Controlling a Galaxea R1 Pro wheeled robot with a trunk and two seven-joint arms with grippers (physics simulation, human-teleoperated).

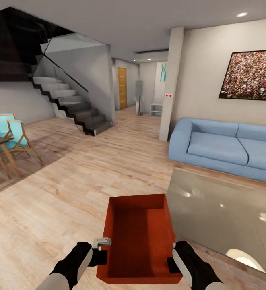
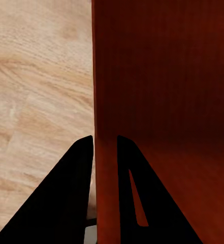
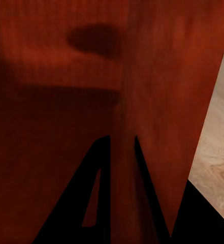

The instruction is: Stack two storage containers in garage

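Red-orange and smooth, one storage bin [image 1: 139,237] is up in front of the robot, held out over the wood floor [image 1: 48,209] of the living room. The left fingers [image 1: 102,251] pinch its left wall near the close end, and the right fingers [image 1: 174,257] pinch its right wall across from them. In the left wrist view the left fingers [image 2: 105,188] are nearly closed, with the thin wall [image 2: 105,127] squeezed between them, one finger inside the bin and one outside. The right wrist view shows the same on the other side: the right fingers [image 3: 123,188] are almost shut on the right wall [image 3: 127,91].

I think the bin is light, since it has no lid and nothing in it. The walls look thin and slick, so they could bend a little or slide out of a pinch. Holding both side walls at once seems a good way to keep it level. A hold lower on the walls may be firmer.

Just to the right is a shiny glass bench [image 1: 225,209]. Past that sits a blue sofa [image 1: 225,147] by the wall. Off to the left are blue chairs [image 1: 12,135], and farther back are the stairs [image 1: 72,104] and a yellow door [image 1: 122,86].
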